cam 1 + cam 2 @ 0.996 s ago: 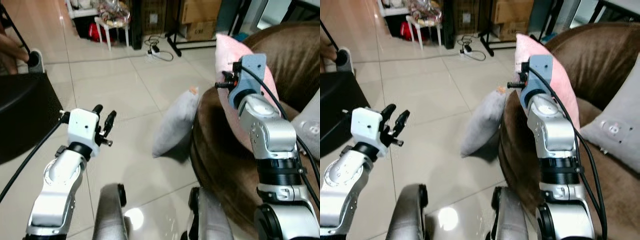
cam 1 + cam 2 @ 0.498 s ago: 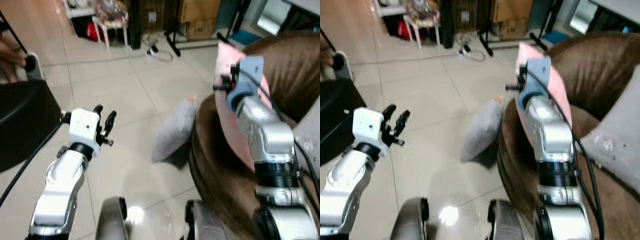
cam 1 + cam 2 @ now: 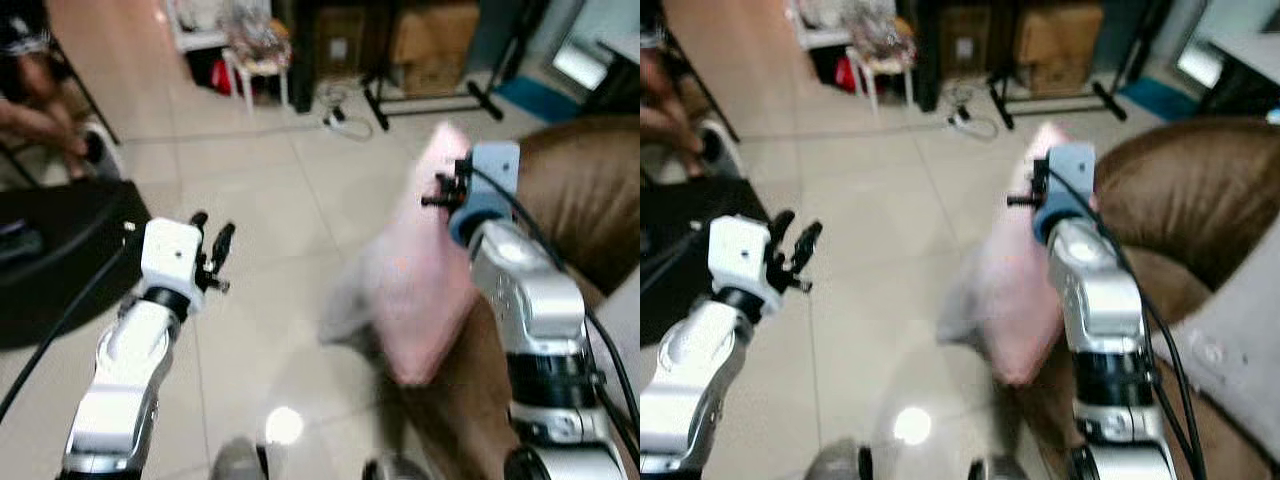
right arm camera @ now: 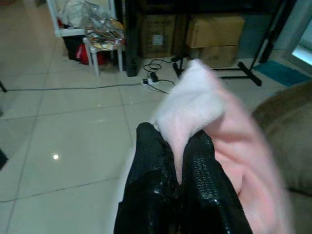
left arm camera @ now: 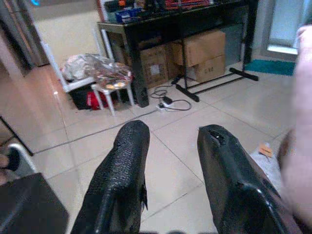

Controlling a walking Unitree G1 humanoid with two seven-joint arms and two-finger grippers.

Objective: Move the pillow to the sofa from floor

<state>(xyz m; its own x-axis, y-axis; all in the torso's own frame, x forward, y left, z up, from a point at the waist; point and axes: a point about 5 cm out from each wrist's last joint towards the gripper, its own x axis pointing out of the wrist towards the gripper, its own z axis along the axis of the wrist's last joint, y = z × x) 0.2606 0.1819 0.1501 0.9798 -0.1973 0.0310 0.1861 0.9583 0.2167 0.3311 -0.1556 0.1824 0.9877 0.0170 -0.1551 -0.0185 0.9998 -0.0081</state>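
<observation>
A pink pillow [image 3: 420,290] hangs in front of the brown sofa's [image 3: 585,190] arm, blurred by motion. My right gripper [image 4: 178,144] is shut on the pillow's upper corner, and pink fabric [image 4: 229,126] bulges out between and past the fingers. In the eye views that gripper [image 3: 442,190] is raised at sofa-arm height. A grey pillow [image 3: 338,312] lies on the floor against the sofa, partly hidden behind the pink one. My left gripper [image 3: 212,238] is held up over the tiled floor to the left, open, with nothing between its fingers [image 5: 124,161].
A black seat [image 3: 55,255] stands at the left with a person's limbs [image 3: 40,110] beyond it. Further off are a white stool [image 3: 258,62], a power cord [image 3: 345,118], a black stand [image 3: 430,100] and cardboard boxes [image 5: 204,51]. A grey cushion [image 3: 1240,340] lies on the sofa.
The camera has swung and blurred. The pink pillow has come away from the sofa back and now hangs lower and further left, covering most of the grey pillow. The left arm has risen.
</observation>
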